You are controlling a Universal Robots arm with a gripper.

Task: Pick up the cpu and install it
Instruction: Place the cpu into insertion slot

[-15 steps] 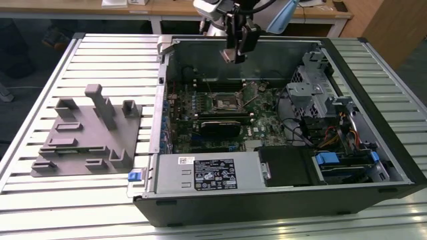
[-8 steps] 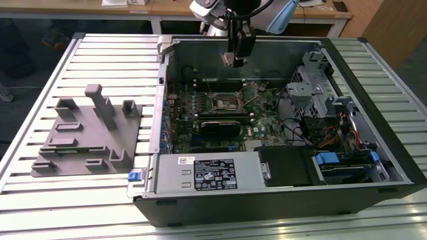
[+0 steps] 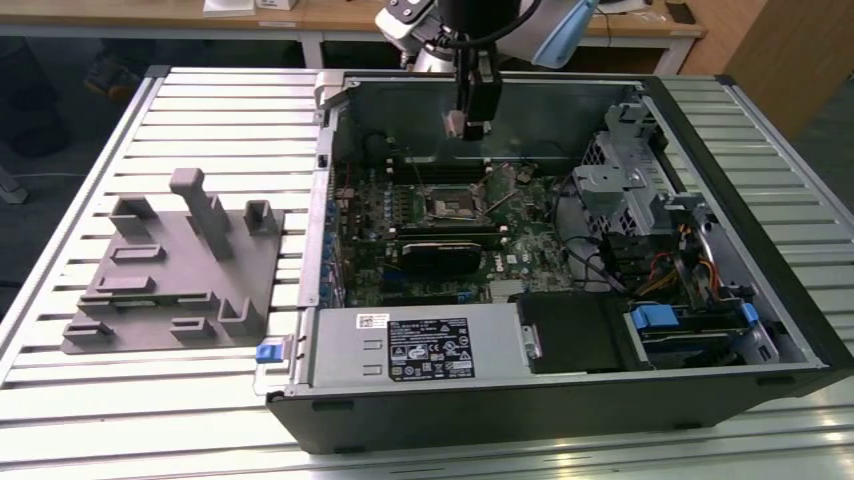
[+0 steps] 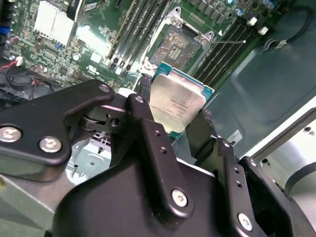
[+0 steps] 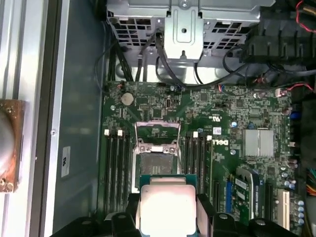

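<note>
Cpu (image 5: 168,207) above case (image 3: 534,415) on slatted table (image 3: 200,120)

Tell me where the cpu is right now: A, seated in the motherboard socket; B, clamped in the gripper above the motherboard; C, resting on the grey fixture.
B: in both wrist views the cpu sits between the fingers of the gripper, apart from the open socket on the motherboard.

Slatted metal table (image 3: 80,130); pale wooden desk (image 3: 134,18) behind; wooden panel (image 3: 787,50) exterior view's right.
</note>
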